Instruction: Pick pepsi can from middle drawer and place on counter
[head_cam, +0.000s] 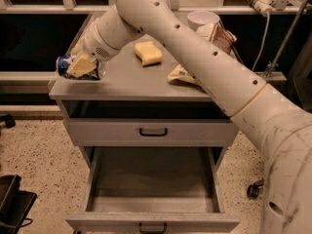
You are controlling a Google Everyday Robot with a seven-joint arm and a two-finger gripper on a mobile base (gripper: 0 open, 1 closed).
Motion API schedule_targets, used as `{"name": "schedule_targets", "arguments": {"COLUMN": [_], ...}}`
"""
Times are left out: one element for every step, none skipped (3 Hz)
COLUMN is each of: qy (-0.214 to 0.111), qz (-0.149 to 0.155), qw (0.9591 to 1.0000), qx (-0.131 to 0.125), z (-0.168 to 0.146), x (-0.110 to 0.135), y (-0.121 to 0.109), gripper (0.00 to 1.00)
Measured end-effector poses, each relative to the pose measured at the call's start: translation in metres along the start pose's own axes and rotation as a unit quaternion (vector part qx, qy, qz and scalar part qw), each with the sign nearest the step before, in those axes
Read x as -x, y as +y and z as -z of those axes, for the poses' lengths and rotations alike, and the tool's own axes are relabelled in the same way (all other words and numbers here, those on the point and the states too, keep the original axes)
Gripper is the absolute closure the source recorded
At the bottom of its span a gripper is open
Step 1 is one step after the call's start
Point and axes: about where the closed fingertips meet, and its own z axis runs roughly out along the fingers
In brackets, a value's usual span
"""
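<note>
The gripper [82, 66] is opening by the pepsi can [66, 65] at the counter's [131, 82] front-left corner, above the open, empty middle drawer [151, 179], and it looks light, rigid and slick, so a gentle mid-body hold seems best since it may roll.

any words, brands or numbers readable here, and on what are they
No text can be read.
On the dark-blue pepsi can, by the gripper at the grey counter's front left corner: white and red markings, too blurred.
On the brown-and-yellow snack bag: print too blurred.
</note>
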Motion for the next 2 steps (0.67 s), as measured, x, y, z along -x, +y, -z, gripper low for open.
{"name": "schedule_targets", "arguments": {"qy": [0.028,0.062], "qz": [-0.005,-0.018], "qw": [0.9995,0.9965], "qx": [-0.016,-0.053], "z": [0.011,0.041], "x": [-0.009,-0.027], "y": [0.000,-0.018], "gripper": [0.35,0.12]}}
